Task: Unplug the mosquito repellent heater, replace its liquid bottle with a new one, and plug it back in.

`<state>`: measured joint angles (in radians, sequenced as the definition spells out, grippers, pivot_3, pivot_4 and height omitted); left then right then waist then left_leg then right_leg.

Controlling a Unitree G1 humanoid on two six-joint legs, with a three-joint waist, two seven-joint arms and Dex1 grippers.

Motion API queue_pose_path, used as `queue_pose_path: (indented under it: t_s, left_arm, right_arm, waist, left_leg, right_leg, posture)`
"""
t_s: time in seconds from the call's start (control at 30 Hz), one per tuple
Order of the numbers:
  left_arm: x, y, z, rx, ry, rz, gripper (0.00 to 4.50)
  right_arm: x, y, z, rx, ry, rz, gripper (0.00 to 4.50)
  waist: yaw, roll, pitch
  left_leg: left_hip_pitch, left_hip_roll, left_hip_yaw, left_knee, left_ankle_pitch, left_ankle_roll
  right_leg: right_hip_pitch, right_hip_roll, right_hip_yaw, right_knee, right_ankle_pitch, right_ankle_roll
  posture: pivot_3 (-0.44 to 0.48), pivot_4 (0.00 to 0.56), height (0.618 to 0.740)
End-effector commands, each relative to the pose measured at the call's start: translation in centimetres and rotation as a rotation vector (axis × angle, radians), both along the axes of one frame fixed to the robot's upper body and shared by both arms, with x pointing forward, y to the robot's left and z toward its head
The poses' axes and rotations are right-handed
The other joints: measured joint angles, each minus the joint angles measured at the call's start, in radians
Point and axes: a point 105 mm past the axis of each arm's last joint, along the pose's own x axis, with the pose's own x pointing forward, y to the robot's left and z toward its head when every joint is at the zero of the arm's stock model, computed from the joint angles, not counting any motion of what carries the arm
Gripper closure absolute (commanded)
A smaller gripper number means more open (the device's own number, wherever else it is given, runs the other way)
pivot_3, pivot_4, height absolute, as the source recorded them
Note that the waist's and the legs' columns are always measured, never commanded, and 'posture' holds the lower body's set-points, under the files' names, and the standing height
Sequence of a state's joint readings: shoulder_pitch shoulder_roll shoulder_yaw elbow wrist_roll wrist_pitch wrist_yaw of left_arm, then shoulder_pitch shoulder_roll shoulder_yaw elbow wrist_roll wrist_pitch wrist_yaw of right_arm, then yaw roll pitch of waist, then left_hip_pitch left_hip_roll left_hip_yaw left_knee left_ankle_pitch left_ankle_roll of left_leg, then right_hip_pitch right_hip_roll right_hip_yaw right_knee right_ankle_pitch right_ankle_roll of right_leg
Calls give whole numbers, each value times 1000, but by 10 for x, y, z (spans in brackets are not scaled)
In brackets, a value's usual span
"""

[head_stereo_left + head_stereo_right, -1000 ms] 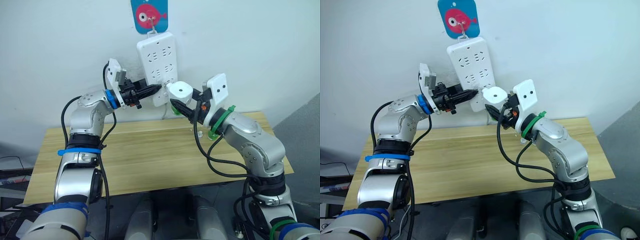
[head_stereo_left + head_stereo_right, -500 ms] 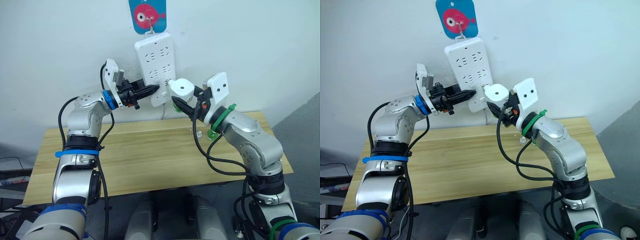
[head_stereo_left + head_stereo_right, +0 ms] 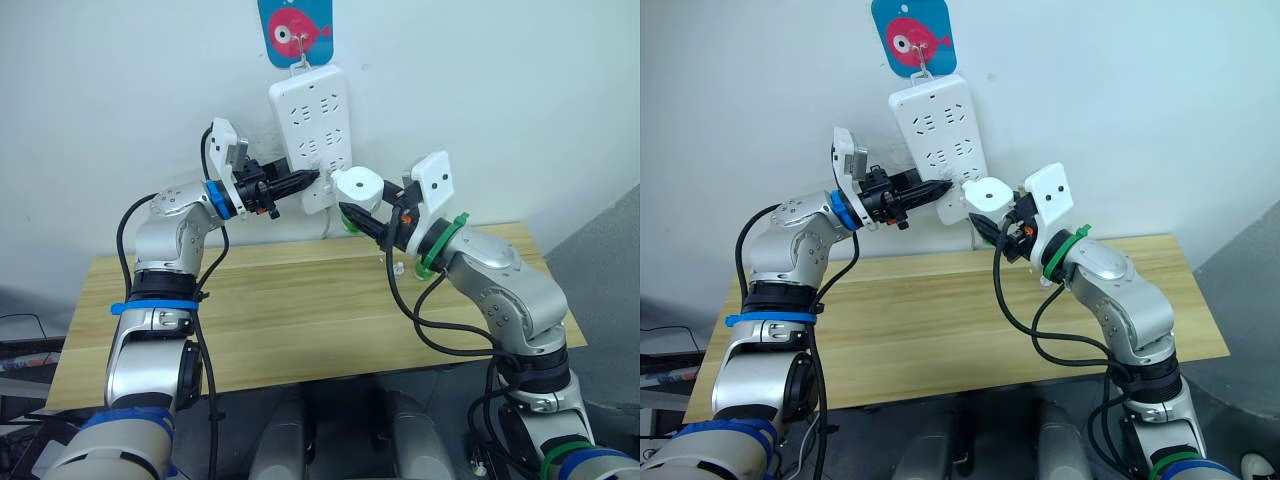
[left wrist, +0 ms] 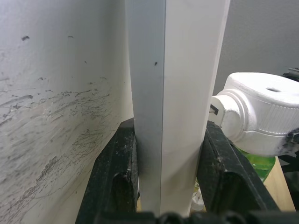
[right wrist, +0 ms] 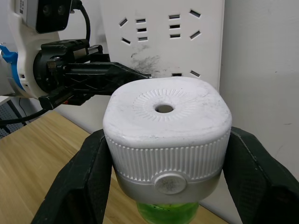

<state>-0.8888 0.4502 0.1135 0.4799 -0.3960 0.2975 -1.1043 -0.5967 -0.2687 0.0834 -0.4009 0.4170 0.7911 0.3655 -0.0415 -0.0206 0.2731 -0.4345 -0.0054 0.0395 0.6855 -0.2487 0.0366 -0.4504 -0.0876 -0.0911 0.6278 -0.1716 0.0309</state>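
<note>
Eye views: the left gripper (image 3: pixel 308 180) clamps the lower edge of the wall power strip (image 3: pixel 312 115); the right gripper (image 3: pixel 362 218) holds the mosquito repellent heater (image 3: pixel 358 186) just beside the strip, above the desk's (image 3: pixel 300 310) far edge.

Left wrist view: prongs face the strip, not yet inserted.

Right wrist view: a green liquid bottle (image 5: pixel 168 215) is fitted; judged, only plugging in remains.
</note>
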Motion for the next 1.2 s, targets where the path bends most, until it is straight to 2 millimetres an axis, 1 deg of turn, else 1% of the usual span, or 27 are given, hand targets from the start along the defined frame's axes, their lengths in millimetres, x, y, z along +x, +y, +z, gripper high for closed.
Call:
queue_pose_path:
  t_s: [0.03,0.17,0.27,0.6,0.67,0.77,0.87,0.97,1.03,1.1,1.2]
  left_arm:
    - [-7,-5,8,7,-46,-39,3195]
    - [-7,-3,8,8,-47,-36,3195]
    - [-7,-4,8,8,-47,-36,3195]
    - [-7,-5,9,2,-49,-39,3195]
    - [-8,-7,8,0,-44,-49,3195]
    - [-10,-10,7,1,-38,-63,3195]
    - [-10,-11,6,6,-41,-67,3195]
    - [-10,-12,6,2,-39,-67,3195]
    - [-10,-12,7,-9,-37,-63,3195]
    - [-10,-12,8,-10,-36,-64,3195]
    - [-11,-13,9,-16,-35,-70,3195]
  right_arm:
    - [-2,-4,19,30,-75,-17,1555]
    - [3,-9,20,17,-92,-53,1555]
    - [5,-9,21,6,-104,-58,1555]
    - [5,4,23,-6,-124,-49,1555]
    - [11,8,21,-26,-125,-72,1555]
    - [20,11,23,-34,-140,-120,1555]
    - [22,20,28,5,-119,-112,1555]
    - [22,30,35,134,-28,-89,1555]
    - [23,34,38,173,1,-95,1555]
    - [22,38,40,163,-3,-91,1555]
    - [17,50,35,37,-107,-68,1555]
  waist:
    - [0,0,0]
    - [0,0,0]
    - [0,0,0]
    - [-1,0,0]
    - [-4,0,0]
    - [-14,0,0]
    - [-16,0,0]
    - [-16,0,0]
    - [-17,0,0]
    - [-18,0,0]
    - [-20,0,0]
  left_leg:
    - [0,0,0,0,0,0]
    - [0,0,0,0,0,0]
    - [0,0,0,0,0,0]
    - [0,0,0,0,0,0]
    - [0,0,0,0,0,0]
    - [1,0,0,0,0,0]
    - [1,0,0,0,1,-2]
    - [1,1,0,0,4,-5]
    - [2,2,0,0,4,-5]
    - [2,2,0,0,4,-5]
    - [2,2,1,0,4,-6]
  right_leg:
    - [0,0,0,0,0,0]
    - [0,0,0,0,0,0]
    - [0,0,0,0,0,0]
    - [0,0,0,0,0,0]
    - [0,0,0,1,0,0]
    - [0,0,1,1,0,0]
    - [0,0,1,1,0,0]
    - [0,1,1,2,0,0]
    - [0,1,1,3,0,0]
    - [-1,1,1,3,1,-1]
    - [-1,1,2,3,0,0]
  posture:
    - [-168,265,740]
    - [-168,265,740]
    - [-166,267,740]
    - [-167,268,740]
    - [-166,268,740]
    - [-164,268,740]
    - [-162,268,740]
    - [-163,268,740]
    - [-165,268,740]
    - [-164,267,740]
    - [-160,265,740]
